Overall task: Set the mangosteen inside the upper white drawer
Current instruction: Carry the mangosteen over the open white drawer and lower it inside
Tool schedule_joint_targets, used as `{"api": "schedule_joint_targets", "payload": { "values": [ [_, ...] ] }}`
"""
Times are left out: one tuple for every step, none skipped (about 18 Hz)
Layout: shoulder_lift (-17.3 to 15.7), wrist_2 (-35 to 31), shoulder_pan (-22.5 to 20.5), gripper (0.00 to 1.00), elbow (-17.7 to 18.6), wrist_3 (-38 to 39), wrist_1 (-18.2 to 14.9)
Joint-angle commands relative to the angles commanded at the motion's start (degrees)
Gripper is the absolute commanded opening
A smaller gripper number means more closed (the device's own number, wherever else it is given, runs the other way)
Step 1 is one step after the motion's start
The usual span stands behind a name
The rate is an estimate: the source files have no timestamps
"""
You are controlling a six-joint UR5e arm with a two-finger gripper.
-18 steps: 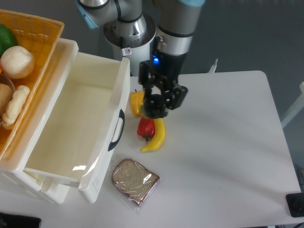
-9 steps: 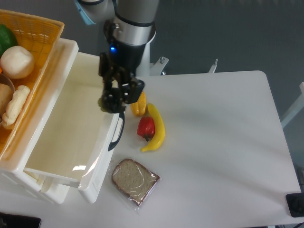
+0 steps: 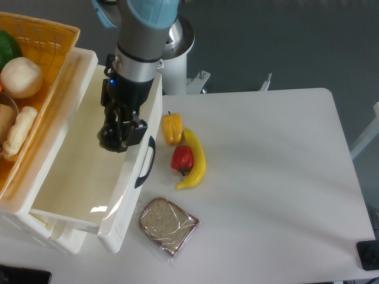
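The white desk (image 3: 278,177) carries the upper white drawer (image 3: 89,171), pulled open, with an orange basket (image 3: 50,41) at its left. My arm (image 3: 139,41) reaches over the drawer — my jaws (image 3: 113,137) clamp the dark mangosteen (image 3: 108,139) above its inside. Bread (image 3: 167,225), banana (image 3: 196,161), yellow pepper (image 3: 172,128) and red pepper (image 3: 182,158) lie on the desk.

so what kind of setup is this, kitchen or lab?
Likely a lab tabletop rig, not a kitchen: a robot arm with its gripper over an open upper white drawer, and toy-looking food such as a banana on a plain white table.
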State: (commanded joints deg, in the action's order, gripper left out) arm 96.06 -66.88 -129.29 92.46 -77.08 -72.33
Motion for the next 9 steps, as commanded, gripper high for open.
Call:
{"api": "schedule_joint_targets", "payload": {
  "values": [
    [0.09, 0.0, 0.44, 0.23, 0.35, 0.0, 0.0],
    [0.18, 0.0, 0.88, 0.27, 0.53, 0.0, 0.0],
    [0.36, -0.09, 1.32, 0.32, 0.44, 0.0, 0.0],
    [0.36, -0.18, 1.76, 0.36, 0.53, 0.09, 0.0],
    [0.44, -0.26, 1.94, 0.41, 0.53, 0.09, 0.0],
    [0.79, -0.27, 2.03, 0.46, 0.62, 0.09, 0.09],
    [1.14, -0.35, 2.11, 0.5, 0.62, 0.09, 0.09],
    [1.23, -0.44, 2.12, 0.54, 0.62, 0.09, 0.09],
    [1.32, -0.44, 2.12, 0.62, 0.62, 0.09, 0.09]
  ]
}}
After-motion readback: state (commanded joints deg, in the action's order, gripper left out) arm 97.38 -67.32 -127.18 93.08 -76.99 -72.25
